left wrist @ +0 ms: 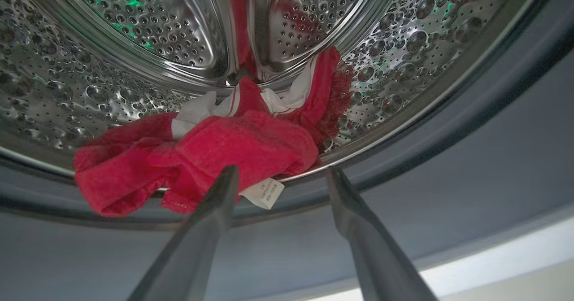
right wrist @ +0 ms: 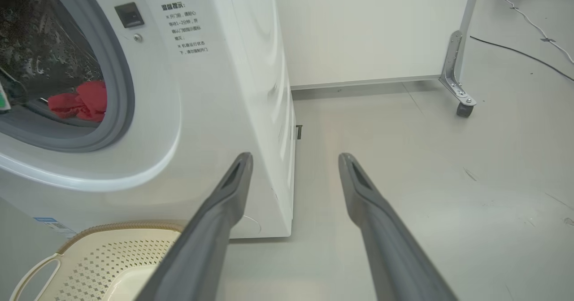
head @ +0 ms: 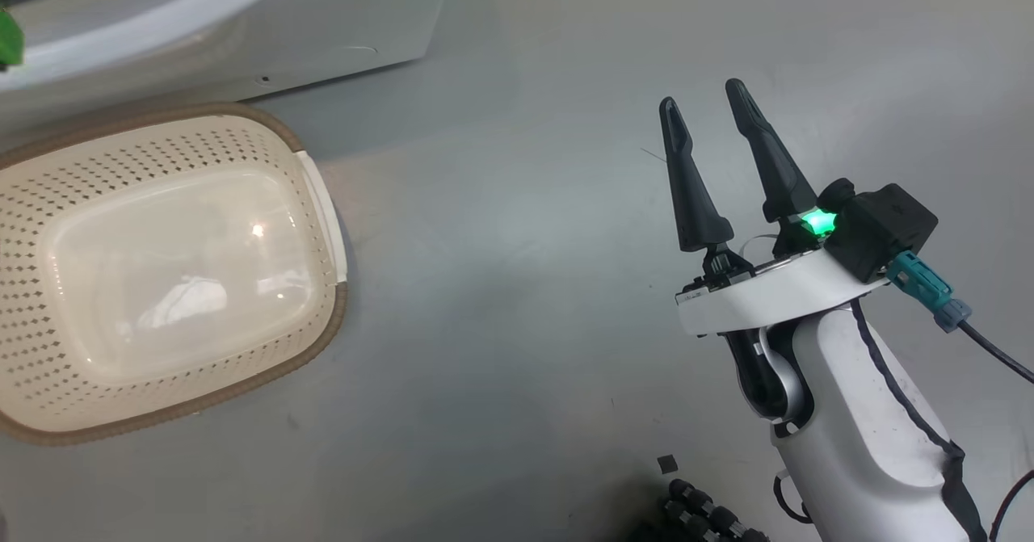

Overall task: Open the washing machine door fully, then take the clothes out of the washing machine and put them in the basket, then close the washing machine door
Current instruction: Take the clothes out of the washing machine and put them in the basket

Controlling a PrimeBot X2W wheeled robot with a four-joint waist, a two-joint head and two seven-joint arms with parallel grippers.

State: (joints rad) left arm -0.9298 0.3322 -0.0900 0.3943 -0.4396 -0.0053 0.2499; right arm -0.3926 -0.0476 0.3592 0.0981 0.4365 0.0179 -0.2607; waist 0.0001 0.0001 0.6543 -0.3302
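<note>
Red clothes [left wrist: 210, 153] with a white label at the front lip of the washing machine [right wrist: 202, 90] drum [left wrist: 403, 45], left gripper [left wrist: 280, 173] spread wide just before them, gripping nothing, cream basket [head: 202, 110] on the floor [head: 525, 324] beside the machine, right gripper [head: 702, 95] spread wide, empty.

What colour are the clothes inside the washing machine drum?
Bright red with white trim, the clothes show best in the left wrist view.
</note>
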